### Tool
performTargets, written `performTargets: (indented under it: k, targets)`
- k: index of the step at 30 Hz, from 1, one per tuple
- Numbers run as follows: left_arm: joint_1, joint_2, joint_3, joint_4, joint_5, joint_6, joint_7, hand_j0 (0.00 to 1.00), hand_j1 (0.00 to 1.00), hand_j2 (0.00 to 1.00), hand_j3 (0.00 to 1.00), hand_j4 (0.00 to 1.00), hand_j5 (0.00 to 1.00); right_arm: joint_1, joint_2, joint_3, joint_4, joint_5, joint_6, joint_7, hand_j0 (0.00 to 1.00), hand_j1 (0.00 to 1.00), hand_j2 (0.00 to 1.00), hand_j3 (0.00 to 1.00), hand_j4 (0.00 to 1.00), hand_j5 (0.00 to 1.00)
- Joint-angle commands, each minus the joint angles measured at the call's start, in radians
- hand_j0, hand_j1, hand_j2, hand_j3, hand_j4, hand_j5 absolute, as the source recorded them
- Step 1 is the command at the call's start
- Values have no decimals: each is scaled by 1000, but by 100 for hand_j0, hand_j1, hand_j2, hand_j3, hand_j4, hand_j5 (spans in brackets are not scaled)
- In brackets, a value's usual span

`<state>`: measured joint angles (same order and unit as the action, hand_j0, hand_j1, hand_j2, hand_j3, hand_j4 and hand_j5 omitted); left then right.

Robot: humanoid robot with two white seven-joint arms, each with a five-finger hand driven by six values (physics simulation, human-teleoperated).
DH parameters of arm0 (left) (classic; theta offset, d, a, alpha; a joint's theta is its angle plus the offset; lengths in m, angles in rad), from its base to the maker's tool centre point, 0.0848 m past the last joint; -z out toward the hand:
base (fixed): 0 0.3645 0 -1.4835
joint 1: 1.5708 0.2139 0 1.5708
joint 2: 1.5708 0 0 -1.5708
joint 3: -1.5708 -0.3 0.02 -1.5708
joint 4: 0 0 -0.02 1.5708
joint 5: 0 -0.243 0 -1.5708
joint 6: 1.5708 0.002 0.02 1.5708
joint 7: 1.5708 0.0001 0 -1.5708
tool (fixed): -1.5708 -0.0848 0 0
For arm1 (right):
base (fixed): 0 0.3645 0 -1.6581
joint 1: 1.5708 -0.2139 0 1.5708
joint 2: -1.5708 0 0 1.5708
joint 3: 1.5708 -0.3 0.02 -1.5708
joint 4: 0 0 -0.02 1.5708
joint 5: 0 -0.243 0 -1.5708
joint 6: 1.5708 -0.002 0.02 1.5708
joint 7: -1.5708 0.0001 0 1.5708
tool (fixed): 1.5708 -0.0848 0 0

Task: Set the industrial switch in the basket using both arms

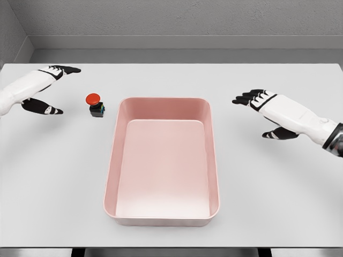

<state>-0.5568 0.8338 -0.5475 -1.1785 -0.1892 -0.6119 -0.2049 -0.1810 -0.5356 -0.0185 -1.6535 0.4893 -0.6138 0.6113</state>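
The industrial switch [96, 105], a small dark box with a red mushroom button on top, stands upright on the white table just left of the basket's far left corner. The pink rectangular basket [113, 166] lies in the middle of the table with nothing in it. My left hand [54, 88] hovers left of the switch, fingers spread wide, thumb low and apart from it. On the other side, my right hand [257, 113] floats open to the right of the basket, holding nothing.
The white table [59, 187] spreads wide on every side of the basket. A grey wall rises behind its far edge, and the near edge runs along the bottom of the view.
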Motion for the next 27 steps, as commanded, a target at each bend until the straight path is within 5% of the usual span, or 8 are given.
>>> performTargets:
  k: [1, 8, 12, 18, 27]
  targets:
    - [0, -2, 0, -1, 7, 1, -1, 100, 100, 100, 100, 100, 100, 0, 0, 0, 0, 0, 3, 0, 100, 100, 100, 100, 100, 100]
    - [-29, -13, -38, -1, 1, 1, -2, 100, 100, 100, 100, 100, 100, -21, -23, -17, 6, -1, 3, 0, 100, 100, 100, 100, 100, 100]
    - [-86, -48, -103, 22, -38, 1, -2, 100, 100, 100, 100, 100, 100, -20, -70, -163, 7, -1, 3, 0, 100, 100, 100, 100, 100, 100]
    - [-166, -113, -186, 92, -81, 1, -2, 100, 100, 100, 100, 100, 100, 14, -142, -161, 35, -9, 3, 0, 100, 100, 100, 100, 100, 100]
    - [-218, -134, -246, 149, -124, 1, -2, 100, 100, 100, 100, 100, 100, 40, -142, -90, 57, -18, 3, 0, 100, 100, 100, 100, 100, 100]
